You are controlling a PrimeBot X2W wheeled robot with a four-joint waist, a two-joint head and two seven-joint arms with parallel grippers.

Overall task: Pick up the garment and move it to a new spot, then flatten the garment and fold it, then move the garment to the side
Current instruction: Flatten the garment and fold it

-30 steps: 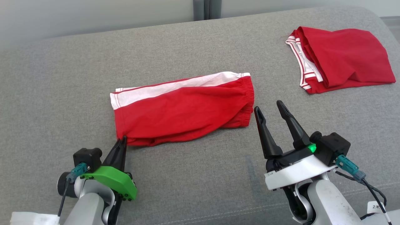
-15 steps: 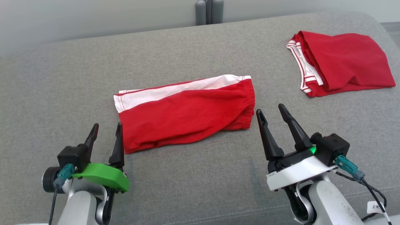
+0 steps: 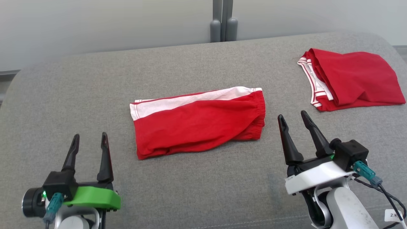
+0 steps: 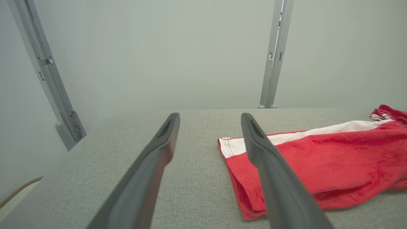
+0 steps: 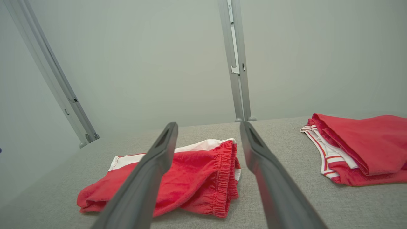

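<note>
The red shorts [image 3: 197, 124] lie folded in half lengthwise near the middle of the grey fabric-covered tabletop [image 3: 197, 187]. A white side stripe runs along their far edge, the gathered elastic waistband is at their right end, and the hemmed leg opening is at their left end. The cloth sits mostly flat, with a few soft wrinkles along the near fold.

The left claw [image 3: 90, 136] hovers near the front left of the shorts, clear of the fabric, its two dark fingers spread apart and holding nothing. In the left wrist view the hemmed end of the shorts [image 4: 334, 159] shows just past the right finger.

The right claw [image 3: 292, 115] sits just beside the waistband end, not touching it, its fingers likewise parted and empty. The right wrist view shows the waistband [image 5: 222, 178] between and beyond its fingers.

A second folded red garment [image 3: 353, 76] with red-and-white striped trim lies at the far right of the tabletop, well apart from the shorts. Behind the tabletop stands a pale wall with a grey metal post [image 3: 223, 28].
</note>
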